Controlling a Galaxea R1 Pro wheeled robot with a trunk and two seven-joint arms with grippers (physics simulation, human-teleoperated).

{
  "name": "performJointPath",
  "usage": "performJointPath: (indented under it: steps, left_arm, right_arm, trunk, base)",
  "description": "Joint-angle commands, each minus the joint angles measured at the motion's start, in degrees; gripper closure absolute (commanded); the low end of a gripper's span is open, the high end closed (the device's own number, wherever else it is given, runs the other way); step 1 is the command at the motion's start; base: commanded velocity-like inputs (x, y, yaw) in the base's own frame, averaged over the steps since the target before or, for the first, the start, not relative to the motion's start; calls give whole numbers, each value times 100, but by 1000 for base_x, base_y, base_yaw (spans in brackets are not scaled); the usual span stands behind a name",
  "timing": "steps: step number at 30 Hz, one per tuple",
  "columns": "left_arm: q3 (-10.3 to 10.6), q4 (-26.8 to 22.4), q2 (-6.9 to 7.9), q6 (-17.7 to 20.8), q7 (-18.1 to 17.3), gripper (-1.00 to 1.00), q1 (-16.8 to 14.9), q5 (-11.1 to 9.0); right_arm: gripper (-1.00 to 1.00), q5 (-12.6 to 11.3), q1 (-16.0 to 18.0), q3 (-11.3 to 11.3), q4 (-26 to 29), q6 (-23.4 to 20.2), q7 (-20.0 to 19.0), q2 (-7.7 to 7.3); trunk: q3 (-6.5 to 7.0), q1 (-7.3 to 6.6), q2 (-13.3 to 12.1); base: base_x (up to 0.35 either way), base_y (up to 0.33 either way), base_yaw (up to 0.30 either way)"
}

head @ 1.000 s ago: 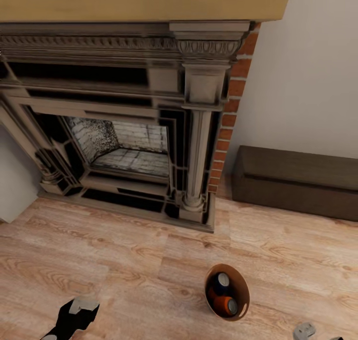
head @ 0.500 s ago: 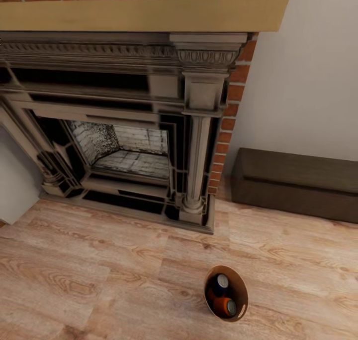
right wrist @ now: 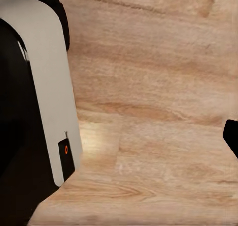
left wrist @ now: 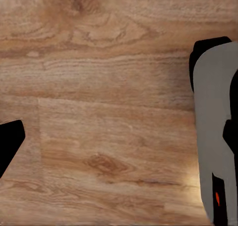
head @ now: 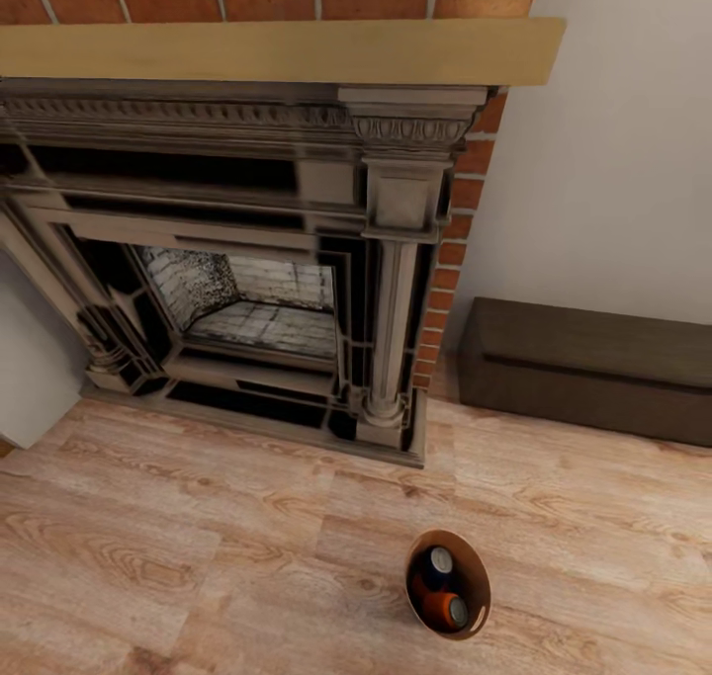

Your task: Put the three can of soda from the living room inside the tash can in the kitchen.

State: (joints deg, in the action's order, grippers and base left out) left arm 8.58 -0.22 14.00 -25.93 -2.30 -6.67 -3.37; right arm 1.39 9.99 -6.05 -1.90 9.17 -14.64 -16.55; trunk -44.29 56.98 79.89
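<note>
Two cans (head: 442, 586) are visible inside the bucket (head: 476, 568), which stands on the wood floor (head: 198, 547) in front of the fireplace (head: 247, 260), a little before its right column. Whether a third can lies under them cannot be told.

About the fingers: in the left wrist view, one black tip (left wrist: 9, 144) shows at one edge, and a grey and black part of the robot (left wrist: 215, 136) stands at the other edge, with bare floor between them. In the right wrist view, one black tip (right wrist: 231, 136) shows at the edge, opposite a grey and black robot part (right wrist: 39, 97). Each gripper shows too little to tell if it is spread or closed, and nothing is seen held or touched.

The bucket is round, coppery brown inside, and stands upright. The cans are dark blue and orange with silvery tops; one top faces up near the far wall of the bucket, the other near the close wall.

No label or writing is readable on them. A dark low cabinet (head: 593, 369) stands against the pale wall (head: 613, 161), right of the fireplace and well apart from the bucket.
</note>
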Motion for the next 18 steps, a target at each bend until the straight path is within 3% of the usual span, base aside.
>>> performJointPath:
  steps: [1, 9, 18]
  left_arm:
    - [1, 2, 2, 19, 1, -100, 47, 1]
    - [6, 4, -1, 44, -10, -100, 124, 4]
    - [-6, -3, -35, 24, -154, -100, 174, -7]
  right_arm:
    - [-100, -3, -90, -26, -20, 38, 15, 32]
    - [-100, -32, -326, -74, -54, 96, 37, 129]
    - [-100, -389, -476, -80, -64, 97, 40, 265]
  trunk:
    - [19, -23, -42]
    - [163, -198, -362]
    - [324, -396, -723]
  base:
    - [0, 0, 0]
    - [0, 0, 0]
    - [0, 0, 0]
